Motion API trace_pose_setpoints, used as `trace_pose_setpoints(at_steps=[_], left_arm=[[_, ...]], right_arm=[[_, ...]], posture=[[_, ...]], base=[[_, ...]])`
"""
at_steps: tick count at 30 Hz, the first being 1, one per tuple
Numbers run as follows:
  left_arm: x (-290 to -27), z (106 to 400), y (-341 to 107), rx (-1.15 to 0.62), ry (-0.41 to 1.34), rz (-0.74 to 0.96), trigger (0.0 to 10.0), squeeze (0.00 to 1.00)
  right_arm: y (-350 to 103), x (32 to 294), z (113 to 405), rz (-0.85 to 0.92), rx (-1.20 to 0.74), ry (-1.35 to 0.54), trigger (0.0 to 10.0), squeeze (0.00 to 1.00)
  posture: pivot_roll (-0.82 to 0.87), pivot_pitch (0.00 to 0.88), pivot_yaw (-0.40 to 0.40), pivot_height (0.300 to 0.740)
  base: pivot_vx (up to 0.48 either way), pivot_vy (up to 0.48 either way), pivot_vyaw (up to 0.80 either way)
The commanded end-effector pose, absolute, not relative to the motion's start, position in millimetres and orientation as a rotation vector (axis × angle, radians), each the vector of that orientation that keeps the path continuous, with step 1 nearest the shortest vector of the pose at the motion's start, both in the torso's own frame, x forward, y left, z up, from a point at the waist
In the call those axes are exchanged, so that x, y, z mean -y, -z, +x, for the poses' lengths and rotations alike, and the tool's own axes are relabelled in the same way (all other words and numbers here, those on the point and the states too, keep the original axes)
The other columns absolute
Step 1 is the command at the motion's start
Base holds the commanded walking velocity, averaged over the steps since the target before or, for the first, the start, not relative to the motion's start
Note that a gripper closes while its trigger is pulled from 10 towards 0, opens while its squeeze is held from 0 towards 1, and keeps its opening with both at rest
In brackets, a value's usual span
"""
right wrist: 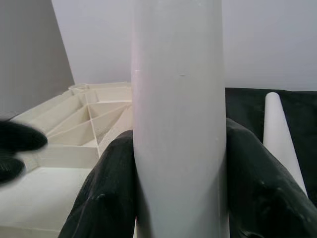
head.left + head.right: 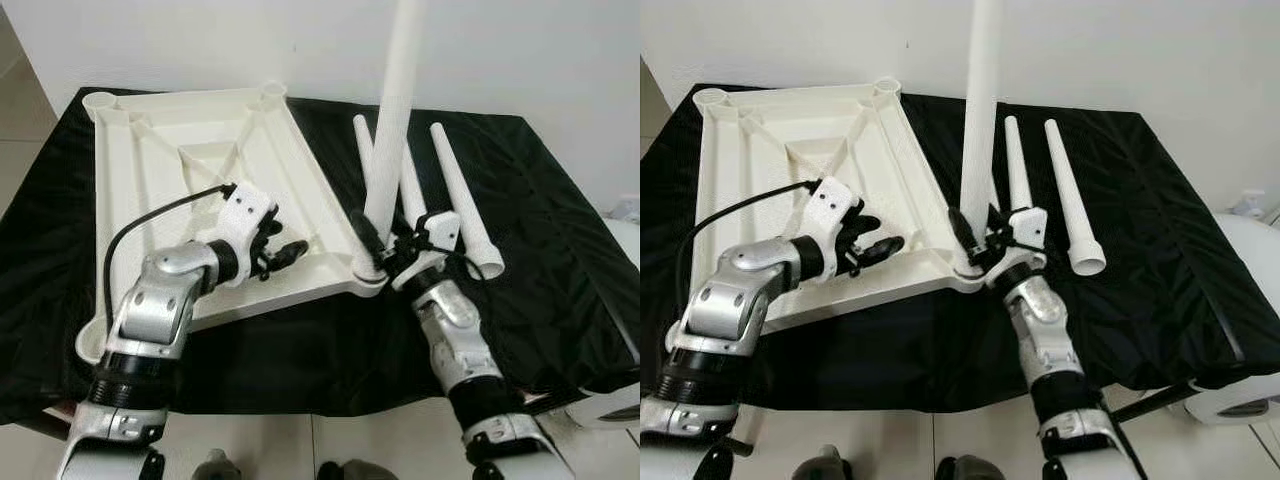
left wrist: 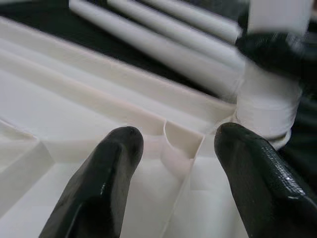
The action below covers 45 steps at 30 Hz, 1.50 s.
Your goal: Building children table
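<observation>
Upright white tapered plastic table leg (image 2: 392,110), its wide foot seated at the near corner socket (image 2: 366,268) of the inverted white ribbed plastic tabletop (image 2: 200,150), which lies on a black cloth-covered table (image 2: 560,260). The right gripper (image 2: 385,248) pinches the leg low on its shaft, just above the socket, one black finger on each side. The left gripper (image 2: 283,250) rests over the tabletop's near rim, well apart from the leg, its jaws spread and holding nothing.

Handling, as a judgement: the leg looks hollow, light, stiff and smooth, so it may slip or tilt. A low grip near the socket gives the best control for pressing it home, while the tabletop wants steadying.

Spare white legs (image 2: 462,198) lie on the cloth beyond the right jaws. The right wrist view shows the fingers (image 1: 106,198) bearing squarely on the shaft. The left wrist view shows the tabletop's inner ribs (image 3: 183,144) between its spread fingers (image 3: 99,183).
</observation>
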<state>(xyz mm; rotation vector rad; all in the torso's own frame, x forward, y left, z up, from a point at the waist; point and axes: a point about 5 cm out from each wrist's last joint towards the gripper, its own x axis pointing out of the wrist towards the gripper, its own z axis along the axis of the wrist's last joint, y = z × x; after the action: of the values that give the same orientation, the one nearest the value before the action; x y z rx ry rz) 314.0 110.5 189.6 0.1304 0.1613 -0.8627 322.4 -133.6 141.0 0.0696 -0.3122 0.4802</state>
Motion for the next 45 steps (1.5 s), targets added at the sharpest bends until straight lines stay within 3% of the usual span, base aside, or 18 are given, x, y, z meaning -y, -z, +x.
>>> trace_pose_setpoints(at_steps=[1,17,28,29,30,31,34,35,45], left_arm=[[-104.5,315.2,-196.5,-0.146,0.907,0.091,10.0,0.00],[-76.9,322.6,-223.1,-0.067,1.024,0.050,10.0,0.00],[-74.0,321.1,-251.2,-0.014,1.150,-0.102,10.0,0.00],[-74.3,321.3,-255.1,-0.001,1.158,-0.116,10.0,0.23],[-74.3,321.3,-255.1,-0.001,1.158,-0.116,10.0,0.23],[-74.4,321.4,-257.2,0.007,1.163,-0.122,10.0,1.00],[-74.7,324.2,-266.2,0.027,1.162,-0.145,10.0,1.00],[-74.2,326.1,-270.4,0.037,1.164,-0.147,10.0,0.00],[-67.1,331.1,-281.8,0.064,1.174,-0.143,10.0,0.00]], right_arm=[[-143.0,142.3,326.7,0.059,0.302,-0.451,10.0,0.00],[-170.5,125.3,334.2,0.124,0.404,-0.501,10.0,0.00],[-186.0,119.3,340.8,0.118,0.418,-0.595,10.0,0.00],[-185.6,119.2,340.9,0.101,0.413,-0.610,10.0,0.00],[-185.6,119.2,340.9,0.101,0.413,-0.610,10.0,0.00],[-185.3,119.2,341.0,0.091,0.410,-0.619,10.0,0.00],[-183.5,119.3,340.9,0.061,0.398,-0.647,10.0,0.00],[-182.9,118.2,340.4,0.050,0.390,-0.672,10.0,0.00],[-180.4,108.9,337.0,0.013,0.361,-0.774,10.0,0.00]], posture=[[0.09,0.000,-0.098,0.740],[0.07,0.000,-0.095,0.740],[0.07,0.000,-0.085,0.740],[0.07,0.000,-0.084,0.740],[0.07,0.000,-0.084,0.740],[0.07,0.000,-0.084,0.740],[0.07,0.000,-0.084,0.740],[0.07,0.000,-0.084,0.740],[0.06,0.000,-0.081,0.740]], base=[[0.000,0.000,0.00],[0.000,0.000,0.00],[0.000,0.000,0.00],[0.000,0.000,0.00],[0.000,0.000,0.00],[0.000,0.000,0.00],[0.000,0.000,0.00],[0.000,0.000,0.00],[0.000,0.000,0.00]])
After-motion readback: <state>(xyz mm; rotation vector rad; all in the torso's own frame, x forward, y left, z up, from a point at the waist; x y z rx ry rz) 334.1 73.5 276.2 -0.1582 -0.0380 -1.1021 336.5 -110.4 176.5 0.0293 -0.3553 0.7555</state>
